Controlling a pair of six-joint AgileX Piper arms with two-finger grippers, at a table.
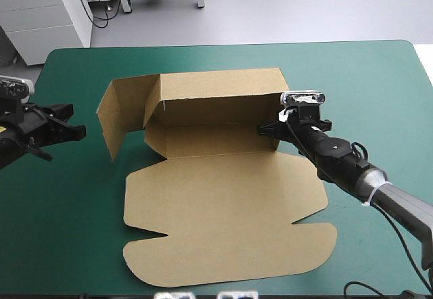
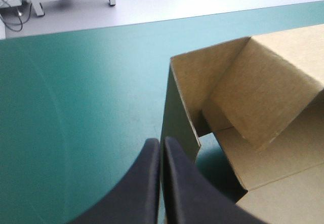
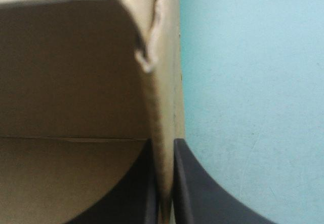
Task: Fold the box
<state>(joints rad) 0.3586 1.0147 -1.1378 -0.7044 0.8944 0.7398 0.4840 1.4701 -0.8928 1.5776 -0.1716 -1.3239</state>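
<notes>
**A:** ok so what's the layout right now?

**B:** The teal-green cover [image 1: 379, 76] fills most of the shot. The brown box [image 1: 223, 204] sits mid-table. Its far wall is up, a side flap stands at an angle at its left end, and the big lid panel lies flat toward the near edge.

**A:** and the arms?

**B:** The right gripper [image 3: 163, 143] is at the box's right end, black fingers pinched on the upright side wall with the board sandwiched between them. The left gripper [image 2: 161, 142] hangs off to the left, near that standing flap but not touching it. Its fingers are pressed together with nothing in them.
</notes>
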